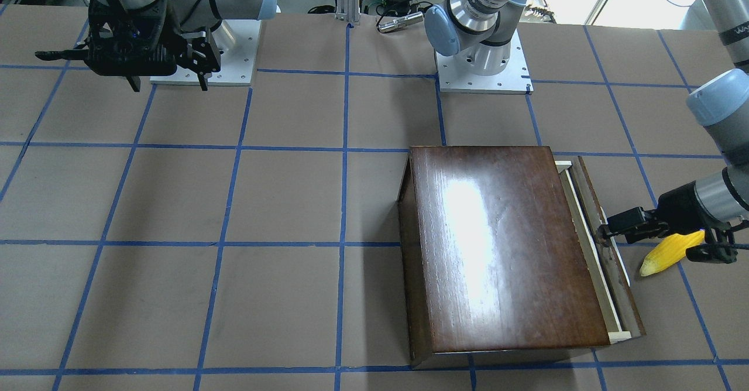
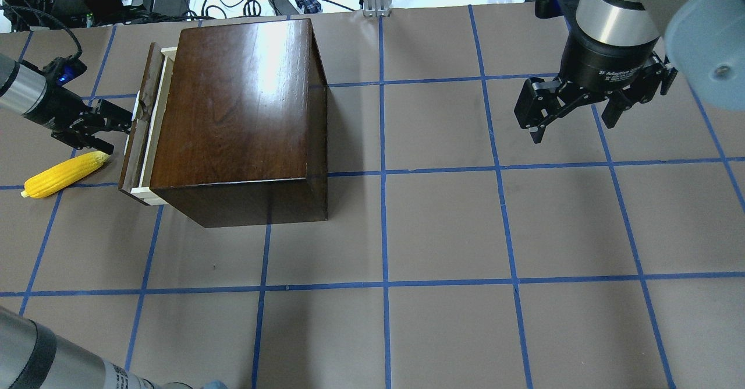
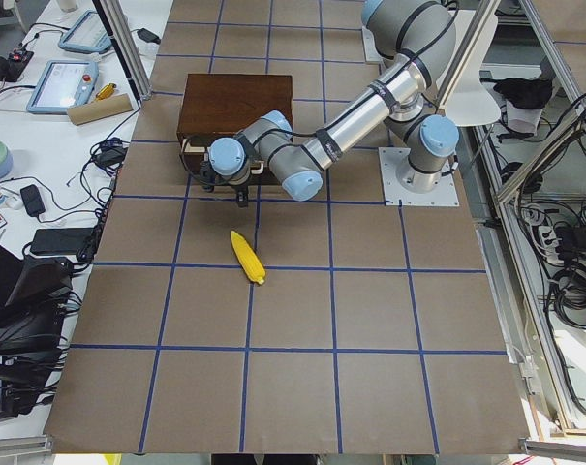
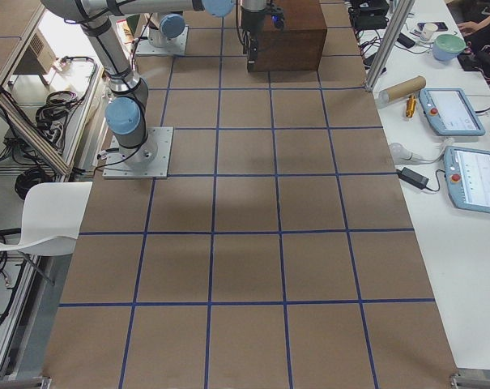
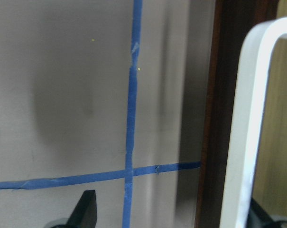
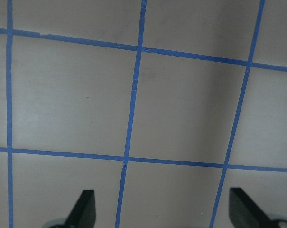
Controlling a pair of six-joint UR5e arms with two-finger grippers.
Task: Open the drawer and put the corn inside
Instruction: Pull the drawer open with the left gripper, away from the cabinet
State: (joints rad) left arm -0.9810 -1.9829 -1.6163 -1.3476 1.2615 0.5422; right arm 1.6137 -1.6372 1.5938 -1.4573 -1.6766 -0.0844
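Overhead exterior: the box (image 2: 238, 103) sits on the tabletop (image 2: 442, 226), its drawer front facing the left arm.
Drawer (image 2: 135, 144): out by a thin slit only. The pale sliver that shows holds nothing, and I judge it too narrow for the corn.
Left pincer (image 2: 116, 134): released, fingers spread, one at the front panel, seemingly to hook and pull it.
Corn (image 2: 64, 174): on the tabletop just beside that pincer, outside the drawer, handy for picking.
Right pincer (image 2: 573, 127): released, hanging well apart, out of the way.

The drawer handle (image 2: 131, 165) is straddled by the left gripper (image 2: 119, 133); the box (image 2: 244, 98) is set ahead, the corn (image 2: 64, 173) laid just beside it on the table (image 2: 442, 232).
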